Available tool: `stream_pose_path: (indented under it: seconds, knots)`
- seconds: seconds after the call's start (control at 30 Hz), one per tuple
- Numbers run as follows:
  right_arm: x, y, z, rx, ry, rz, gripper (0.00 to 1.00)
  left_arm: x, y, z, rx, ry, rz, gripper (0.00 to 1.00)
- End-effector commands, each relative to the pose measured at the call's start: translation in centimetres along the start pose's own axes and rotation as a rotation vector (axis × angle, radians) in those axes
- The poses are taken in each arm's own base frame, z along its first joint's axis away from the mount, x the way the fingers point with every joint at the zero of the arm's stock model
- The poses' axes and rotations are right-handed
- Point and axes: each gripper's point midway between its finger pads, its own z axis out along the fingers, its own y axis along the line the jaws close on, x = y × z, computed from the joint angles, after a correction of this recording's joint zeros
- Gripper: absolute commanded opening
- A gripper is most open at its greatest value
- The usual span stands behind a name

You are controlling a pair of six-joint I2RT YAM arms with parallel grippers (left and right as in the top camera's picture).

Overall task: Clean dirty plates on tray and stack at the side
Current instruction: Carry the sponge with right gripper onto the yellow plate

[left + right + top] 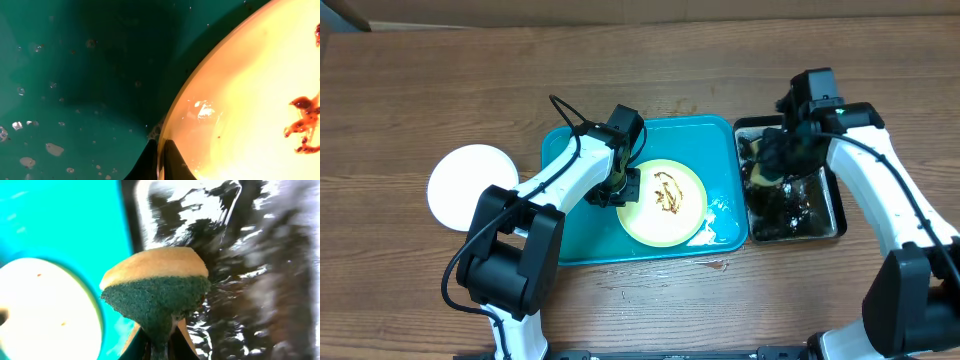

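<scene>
A pale yellow-green plate with a brown sauce smear lies in the turquoise tray. My left gripper is shut on the plate's left rim; in the left wrist view the rim runs between the fingertips. A white plate lies on the table left of the tray. A third plate is out of view. My right gripper is shut on a green and yellow sponge, held over the black tray. The plate also shows in the right wrist view.
The black tray holds dark wet liquid and stands right of the turquoise tray. Water drops and foam lie on the turquoise tray floor. Bare wooden table surrounds both trays.
</scene>
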Motion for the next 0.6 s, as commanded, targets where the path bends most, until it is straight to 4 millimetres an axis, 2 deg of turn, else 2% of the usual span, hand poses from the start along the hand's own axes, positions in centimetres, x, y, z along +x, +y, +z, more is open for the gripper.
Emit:
stream_pose_path:
  seconds: [0.0,0.17,0.23,0.57]
  knots:
    - [1.0,4.8,-0.6,-0.160,0.025,-0.067,0.05,0.5,-0.2,0.5,0.027,0.025,0.020,0.04]
    - [1.9,9.4,0.0,-0.211,0.019,-0.142,0.05,0.5,-0.5,0.5,0.038,0.025,0.022,0.04]
    - [2.4,11.0,0.9,-0.210,0.020,-0.150,0.05,0.6,-0.6,0.5,0.046,0.029,0.023,0.04]
    - [5.0,15.7,6.4,-0.204,0.094,-0.141,0.05,0.7,-0.9,0.5,0.063,0.035,0.022,0.04]
